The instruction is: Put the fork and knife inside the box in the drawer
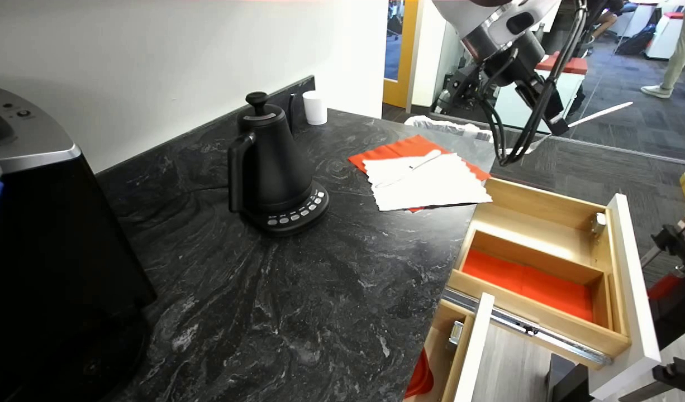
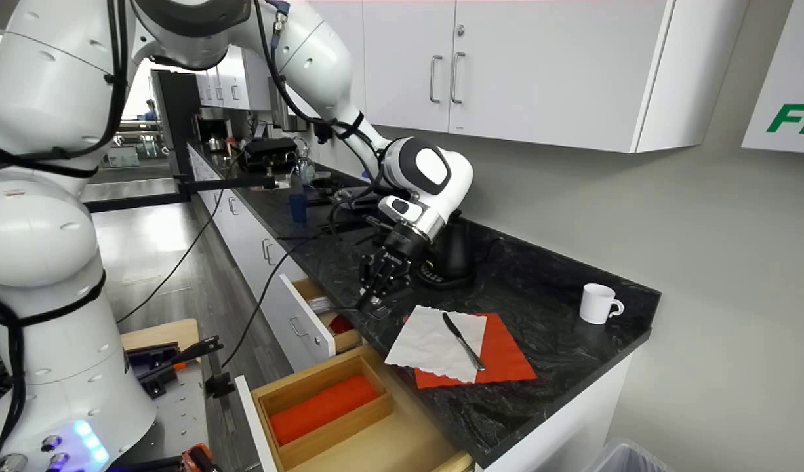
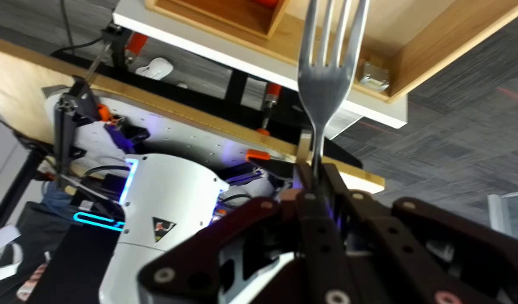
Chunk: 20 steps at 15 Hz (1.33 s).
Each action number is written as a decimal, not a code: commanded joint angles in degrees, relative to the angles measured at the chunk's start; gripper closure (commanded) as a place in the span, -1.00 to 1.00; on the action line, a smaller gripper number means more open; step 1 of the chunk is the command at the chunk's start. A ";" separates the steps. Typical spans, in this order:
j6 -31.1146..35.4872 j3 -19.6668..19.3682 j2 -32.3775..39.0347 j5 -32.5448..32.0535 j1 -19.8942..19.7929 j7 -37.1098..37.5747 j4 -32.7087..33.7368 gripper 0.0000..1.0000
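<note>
My gripper is shut on the silvery fork, as the wrist view shows: its jaws (image 3: 316,173) pinch the handle and the tines (image 3: 326,80) point up. In an exterior view my gripper (image 1: 557,125) is in the air beyond the counter's far end, the fork (image 1: 599,113) sticking out both sides. The gripper (image 2: 369,300) also shows in an exterior view, the fork hard to make out there. The knife (image 2: 464,344) lies on white paper on the counter. The red-bottomed wooden box (image 1: 543,261) (image 2: 336,426) sits inside the open drawer (image 1: 543,226) (image 2: 376,442); both show partly in the wrist view.
Red paper (image 2: 507,360) lies under the white paper (image 1: 426,187). A black kettle (image 1: 272,156), a white mug (image 2: 597,303) and a coffee machine (image 1: 57,240) stand on the dark counter (image 1: 298,301). A second drawer (image 1: 476,352) is also partly open.
</note>
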 commanded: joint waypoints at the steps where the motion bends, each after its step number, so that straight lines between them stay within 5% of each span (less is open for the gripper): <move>1: 10.32 -0.63 -4.00 -6.48 0.84 0.16 -4.72 0.92; 7: 22.96 -4.84 -5.90 -7.08 1.90 0.81 -8.16 0.92; 12: 23.50 -19.90 -5.79 4.11 12.26 1.02 -10.28 0.92; 15: 24.62 -28.51 -4.40 15.59 21.84 1.14 -12.77 0.92; 20: 26.96 -30.70 -1.20 32.30 33.77 0.55 -16.25 0.92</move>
